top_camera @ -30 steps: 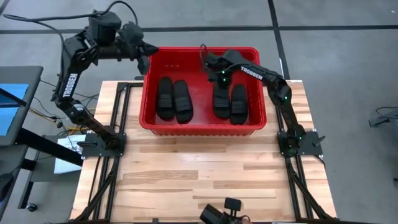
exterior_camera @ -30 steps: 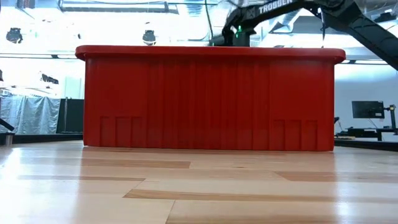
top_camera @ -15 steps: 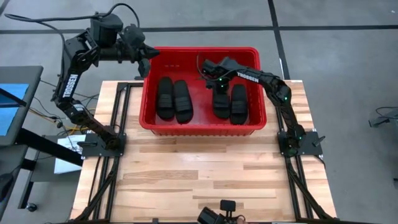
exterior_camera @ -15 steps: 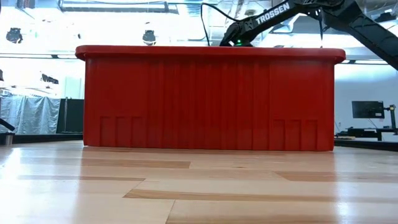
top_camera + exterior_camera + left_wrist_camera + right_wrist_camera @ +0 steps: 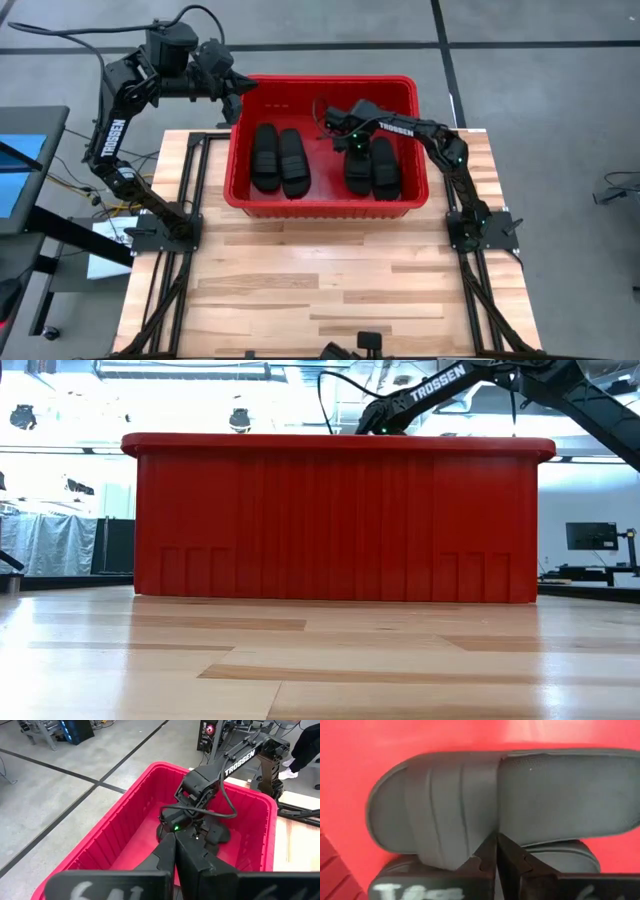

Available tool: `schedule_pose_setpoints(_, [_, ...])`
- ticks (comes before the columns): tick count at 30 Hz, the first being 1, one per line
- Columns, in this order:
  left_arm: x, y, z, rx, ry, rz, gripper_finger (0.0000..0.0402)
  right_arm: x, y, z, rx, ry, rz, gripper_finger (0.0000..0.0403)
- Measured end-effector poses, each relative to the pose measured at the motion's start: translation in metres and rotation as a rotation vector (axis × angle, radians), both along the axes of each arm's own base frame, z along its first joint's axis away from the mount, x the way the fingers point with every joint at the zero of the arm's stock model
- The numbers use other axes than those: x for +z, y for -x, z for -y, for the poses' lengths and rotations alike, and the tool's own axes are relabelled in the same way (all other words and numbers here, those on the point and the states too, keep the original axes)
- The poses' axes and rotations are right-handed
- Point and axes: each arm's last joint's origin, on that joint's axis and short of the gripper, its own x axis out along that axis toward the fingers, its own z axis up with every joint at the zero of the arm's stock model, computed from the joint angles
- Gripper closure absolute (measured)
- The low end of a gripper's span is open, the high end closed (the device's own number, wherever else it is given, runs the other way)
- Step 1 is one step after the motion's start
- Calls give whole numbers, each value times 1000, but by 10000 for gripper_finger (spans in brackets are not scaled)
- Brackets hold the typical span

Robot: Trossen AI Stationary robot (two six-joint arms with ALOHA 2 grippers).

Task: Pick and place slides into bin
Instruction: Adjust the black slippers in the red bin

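Inside the bin [image 5: 325, 203], which stood on the desk [image 5: 320, 280], all four slides were seen lying flat on the red floor. Two slides [image 5: 279, 158] were laid side by side well away from the right gripper [image 5: 345, 141], toward the left arm's end of the bin, and two more [image 5: 372, 166] were placed just beneath and beside that gripper. The right gripper was lowered into the bin with its fingers [image 5: 512, 862] pressed together and nothing clamped between them; one ribbed strap [image 5: 447, 805] was seen just beyond the fingertips. The left gripper [image 5: 236, 97] was held above the bin's rim at the far corner, its fingers [image 5: 190, 857] likewise closed and empty, with the right arm [image 5: 235, 762] visible ahead of it across the bin
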Motion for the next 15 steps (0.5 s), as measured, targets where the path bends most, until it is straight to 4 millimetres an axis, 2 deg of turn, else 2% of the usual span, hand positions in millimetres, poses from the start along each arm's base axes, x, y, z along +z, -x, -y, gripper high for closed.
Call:
schedule_pose_setpoints(9, [0, 0, 0, 0, 0, 0, 401, 0, -1, -10, 2, -38, -28, 403])
schedule_pose_setpoints(15, [0, 0, 0, -1, 1, 0, 401, 11, -6, -4, -27, 22, 24, 403])
